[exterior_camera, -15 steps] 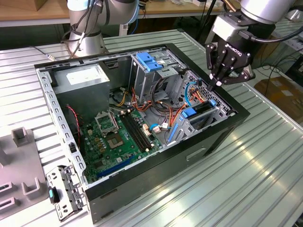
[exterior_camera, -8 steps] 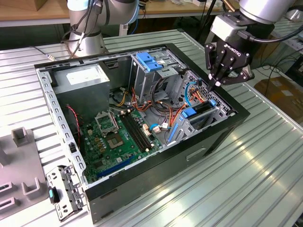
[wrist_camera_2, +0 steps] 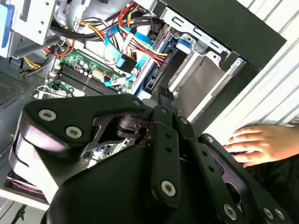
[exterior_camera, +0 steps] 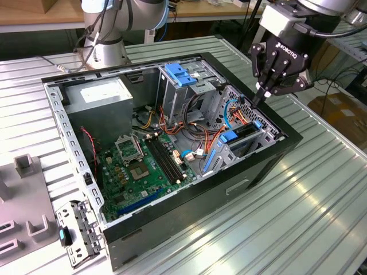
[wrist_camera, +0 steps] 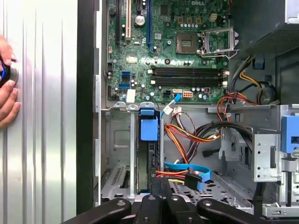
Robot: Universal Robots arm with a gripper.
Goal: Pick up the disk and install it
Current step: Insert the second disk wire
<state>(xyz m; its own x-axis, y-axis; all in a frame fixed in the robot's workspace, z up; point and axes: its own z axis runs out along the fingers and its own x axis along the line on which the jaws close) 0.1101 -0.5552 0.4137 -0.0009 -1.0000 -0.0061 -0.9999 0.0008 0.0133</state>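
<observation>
The disk [exterior_camera: 248, 133] stands on edge in the drive bay at the case's front corner, toward the exterior view's right, with its blue rail tab [exterior_camera: 229, 136] facing the motherboard. In the first wrist view the disk [wrist_camera: 150, 161] is a dark edge-on slab under its blue tab. In the second wrist view the disk [wrist_camera_2: 161, 70] lies just beyond the fingertips. My gripper [exterior_camera: 258, 98] hangs directly above the bay's outer end, fingers pressed together into one point with nothing between them. In both wrist views the gripper [wrist_camera: 161, 184] [wrist_camera_2: 164, 94] is shut, close over the disk's end.
The open black computer case [exterior_camera: 275, 154] holds a motherboard [exterior_camera: 137, 166], a grey power-supply box [exterior_camera: 106, 100], bundled cables [exterior_camera: 215, 134] and an upper cage with a blue bracket [exterior_camera: 180, 74]. A person's hand [wrist_camera: 7, 93] rests on the ribbed table beside the case. Grey fixtures [exterior_camera: 23, 189] stand on the exterior view's left.
</observation>
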